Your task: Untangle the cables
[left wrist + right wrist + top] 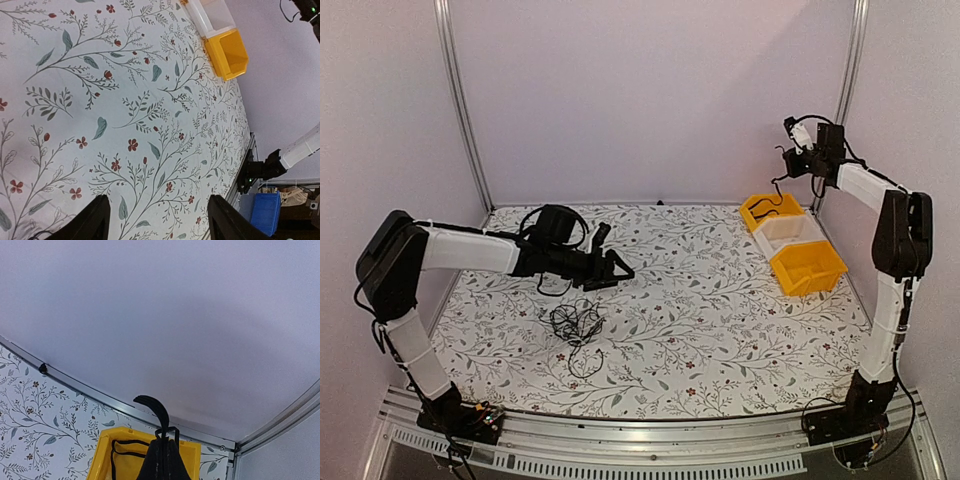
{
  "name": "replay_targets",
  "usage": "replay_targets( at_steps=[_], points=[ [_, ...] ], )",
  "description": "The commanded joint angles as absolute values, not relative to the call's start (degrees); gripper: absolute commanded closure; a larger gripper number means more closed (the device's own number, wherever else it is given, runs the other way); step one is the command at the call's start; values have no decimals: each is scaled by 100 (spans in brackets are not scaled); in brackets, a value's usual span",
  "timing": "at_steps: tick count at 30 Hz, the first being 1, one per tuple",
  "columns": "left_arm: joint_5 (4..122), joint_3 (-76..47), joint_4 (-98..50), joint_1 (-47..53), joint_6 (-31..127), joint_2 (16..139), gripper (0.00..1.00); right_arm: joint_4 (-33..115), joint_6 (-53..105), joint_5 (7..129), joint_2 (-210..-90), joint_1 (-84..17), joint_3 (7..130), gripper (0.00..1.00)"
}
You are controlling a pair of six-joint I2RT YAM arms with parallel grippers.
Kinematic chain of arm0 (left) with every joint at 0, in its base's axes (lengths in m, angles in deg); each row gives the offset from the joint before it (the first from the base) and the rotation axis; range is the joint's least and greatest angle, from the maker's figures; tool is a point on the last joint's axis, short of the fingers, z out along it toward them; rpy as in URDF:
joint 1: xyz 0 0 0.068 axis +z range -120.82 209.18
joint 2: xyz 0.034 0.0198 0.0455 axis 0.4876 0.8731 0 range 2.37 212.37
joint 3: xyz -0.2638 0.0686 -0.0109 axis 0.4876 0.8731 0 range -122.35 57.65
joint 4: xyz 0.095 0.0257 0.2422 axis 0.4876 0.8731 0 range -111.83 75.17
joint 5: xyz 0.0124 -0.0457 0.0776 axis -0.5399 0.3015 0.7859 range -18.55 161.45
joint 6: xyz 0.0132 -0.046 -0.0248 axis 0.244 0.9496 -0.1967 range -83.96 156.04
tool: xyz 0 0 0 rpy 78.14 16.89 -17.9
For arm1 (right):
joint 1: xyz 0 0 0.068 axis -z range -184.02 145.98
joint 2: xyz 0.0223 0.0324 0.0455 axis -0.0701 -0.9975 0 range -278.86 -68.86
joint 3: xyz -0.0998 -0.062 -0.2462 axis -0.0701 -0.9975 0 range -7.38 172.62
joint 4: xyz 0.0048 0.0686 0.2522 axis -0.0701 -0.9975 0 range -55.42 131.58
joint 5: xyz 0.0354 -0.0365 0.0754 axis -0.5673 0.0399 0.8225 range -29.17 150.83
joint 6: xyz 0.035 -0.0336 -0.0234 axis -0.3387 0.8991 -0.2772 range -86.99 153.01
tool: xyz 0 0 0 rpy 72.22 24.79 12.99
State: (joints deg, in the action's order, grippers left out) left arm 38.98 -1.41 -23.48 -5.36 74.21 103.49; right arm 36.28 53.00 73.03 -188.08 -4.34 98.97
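soft, even, fairly bright light with a faint lilac cast; shadows weak and diffuse. the wall [175, 315] shows gentle shading; all views fairly sharp.

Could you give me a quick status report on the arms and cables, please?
Left gripper open, empty. Cables bunched on table nearby. Right gripper shut on one cable, raised over far yellow bin. Nothing blocking.

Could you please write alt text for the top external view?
A tangle of thin black cables lies on a floral table, near the open left gripper. At the far right, the raised right gripper dangles one cable over a yellow bin.
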Motion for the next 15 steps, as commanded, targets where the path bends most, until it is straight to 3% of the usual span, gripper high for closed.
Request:
replay_targets(
  at_steps=[1,7,15],
  points=[
    [4024,-11,-2200,-648,7463,10075,30,3333,5118,7279,-19038,-458,10119,100],
    [4130,147,-2214,-662,7492,9932,31,2402,4953,7313,-19419,-481,10392,100],
    [4152,255,-2335,-661,7449,9932,31,2214,4486,7355,-18824,-507,9598,100]
  ],
)
